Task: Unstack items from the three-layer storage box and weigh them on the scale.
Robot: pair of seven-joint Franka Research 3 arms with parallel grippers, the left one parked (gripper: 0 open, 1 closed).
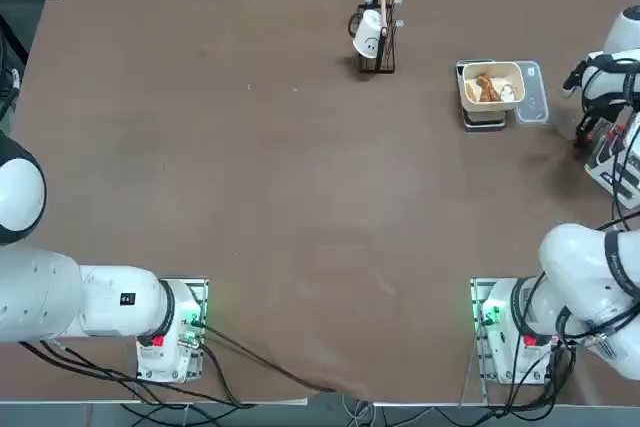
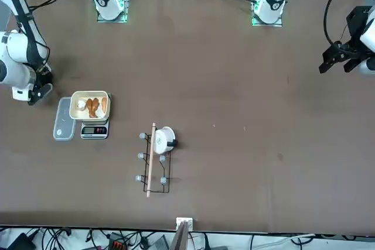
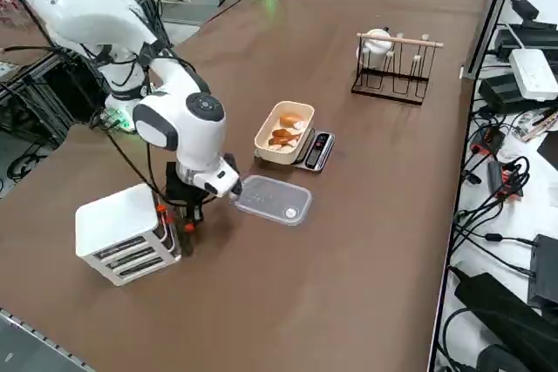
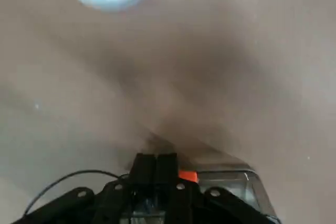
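Observation:
The pale storage box point(image 3: 122, 233) stands at the table's right edge, partly cut off in the top view point(image 1: 618, 162). My right gripper point(image 3: 186, 218) hangs low at the box's front, by its small red parts. In the wrist view its black fingers point(image 4: 156, 159) are pressed together, shut, with an orange-red tab point(image 4: 187, 175) and a clear drawer edge point(image 4: 233, 182) right beside them. The scale point(image 3: 316, 149) carries the cream tray point(image 3: 261, 138), which holds brown lumpy pieces point(image 1: 486, 87) and a small white piece point(image 1: 508, 93). The translucent bluish plate point(image 3: 272, 199) lies flat between scale and gripper.
A thin dark cup stand point(image 1: 380, 22) with a white cup point(image 1: 368, 35) stands at the far middle of the table. The right arm's white wrist point(image 3: 179, 119) looms over the plate. Cables and equipment lie beyond the table's far edge point(image 3: 514, 84).

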